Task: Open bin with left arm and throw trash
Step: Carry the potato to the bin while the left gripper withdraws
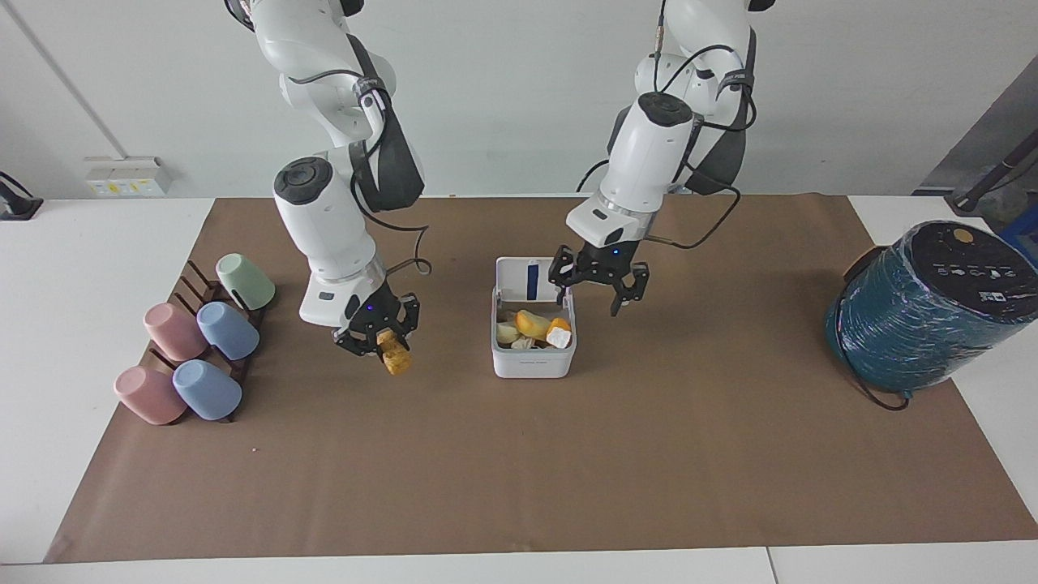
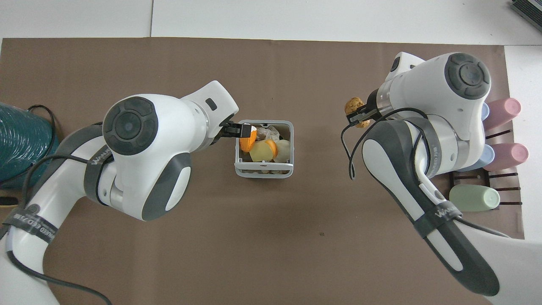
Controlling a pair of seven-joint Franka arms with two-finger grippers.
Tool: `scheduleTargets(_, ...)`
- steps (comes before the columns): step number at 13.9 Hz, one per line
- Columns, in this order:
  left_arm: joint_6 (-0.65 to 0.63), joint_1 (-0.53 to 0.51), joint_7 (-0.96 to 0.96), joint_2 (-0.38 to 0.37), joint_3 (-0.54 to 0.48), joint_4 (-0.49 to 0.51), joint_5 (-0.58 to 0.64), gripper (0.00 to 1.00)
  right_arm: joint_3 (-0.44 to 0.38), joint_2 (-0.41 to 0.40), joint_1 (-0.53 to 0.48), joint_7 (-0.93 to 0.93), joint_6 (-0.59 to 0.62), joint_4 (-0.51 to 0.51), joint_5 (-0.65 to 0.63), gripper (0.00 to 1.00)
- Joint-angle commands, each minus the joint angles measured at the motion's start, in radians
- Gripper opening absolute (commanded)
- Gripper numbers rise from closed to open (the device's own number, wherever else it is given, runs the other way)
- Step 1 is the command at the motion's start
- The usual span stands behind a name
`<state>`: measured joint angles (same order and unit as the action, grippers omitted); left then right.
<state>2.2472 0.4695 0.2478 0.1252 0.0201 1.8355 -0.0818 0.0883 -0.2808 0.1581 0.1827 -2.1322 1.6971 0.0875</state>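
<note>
The white bin [image 1: 533, 359] stands on the middle of the brown mat with its lid [image 1: 525, 281] up, blue strip showing. In it lie the orange-and-white chunk [image 1: 558, 332], the pale yellow wedge [image 1: 530, 324] and other scraps; the bin also shows in the overhead view [image 2: 263, 171]. My left gripper [image 1: 596, 297] is open and empty, hanging just above the bin's edge toward the left arm's end [image 2: 232, 130]. My right gripper [image 1: 375, 341] is shut on the golden-brown nugget [image 1: 396, 356], held above the mat between the bin and the cups [image 2: 355, 111].
Several pastel cups [image 1: 201, 347] lie on a dark rack at the right arm's end of the mat. A big teal wrapped cylinder [image 1: 924, 312] with a black cable stands at the left arm's end.
</note>
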Motion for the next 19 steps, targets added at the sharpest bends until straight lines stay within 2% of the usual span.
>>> scheduleTargets(1, -0.118, -0.083, -0.076, -0.084, 0.007, 0.010, 0.027, 1.00, 0.014, -0.009, 0.027, -0.203, 0.031, -0.063, 0.072, 0.00)
scheduleTargets(5, -0.244, -0.227, -0.255, -0.162, 0.007, 0.010, 0.027, 1.00, 0.018, -0.023, 0.154, -0.499, -0.076, -0.063, 0.117, 0.00)
scheduleTargets(8, -0.317, -0.282, -0.295, -0.185, 0.006, -0.001, 0.028, 1.00, 0.019, -0.041, 0.205, -0.621, -0.107, -0.065, 0.130, 0.00)
scheduleTargets(10, -0.362, -0.322, -0.301, -0.185, 0.006, -0.018, 0.033, 1.00, 0.018, -0.052, 0.227, -0.637, -0.117, -0.063, 0.181, 0.00)
scheduleTargets(14, -0.503, -0.358, -0.334, -0.161, 0.006, -0.156, 0.099, 1.00, 0.018, -0.071, 0.238, -0.635, -0.091, -0.036, 0.181, 0.00)
scheduleTargets(19, -0.535, -0.391, -0.346, -0.145, 0.004, -0.193, 0.094, 1.00, 0.019, -0.058, 0.241, -0.632, -0.063, -0.008, 0.183, 0.00)
